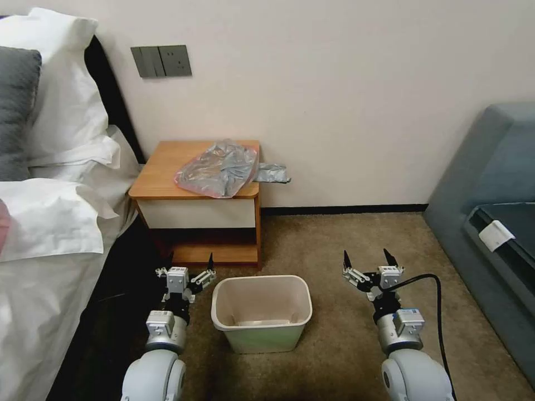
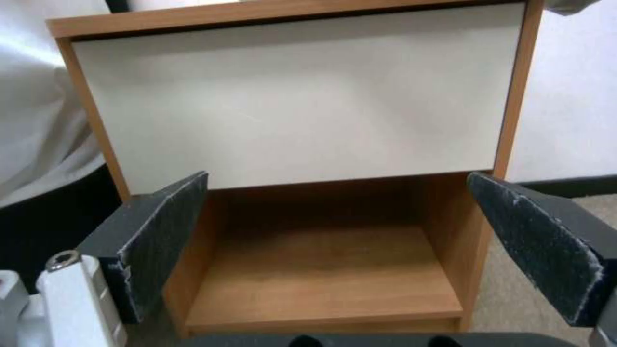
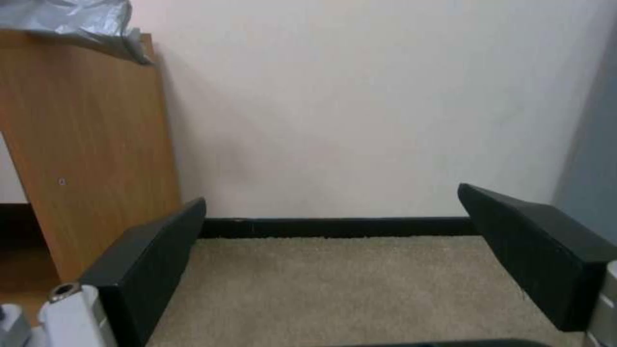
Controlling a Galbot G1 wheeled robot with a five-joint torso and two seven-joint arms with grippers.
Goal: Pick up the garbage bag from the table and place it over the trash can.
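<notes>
The crinkly grey garbage bag [image 1: 220, 168] lies on the right part of the wooden table's top [image 1: 161, 172], one end hanging over the right edge [image 3: 77, 21]. The pale trash can [image 1: 262, 313] stands upright on the carpet in front of the table. My left gripper [image 1: 190, 262] is open, low beside the can's left side, facing the table's white drawer front [image 2: 302, 101] and low shelf. My right gripper [image 1: 369, 258] is open to the right of the can, empty, facing the wall and carpet.
A bed with white pillows [image 1: 50, 184] borders the left side. A grey-blue sofa [image 1: 490, 223] stands at the right. A black cable [image 1: 437, 312] runs along my right arm. Open carpet [image 1: 329, 239] lies between table and sofa.
</notes>
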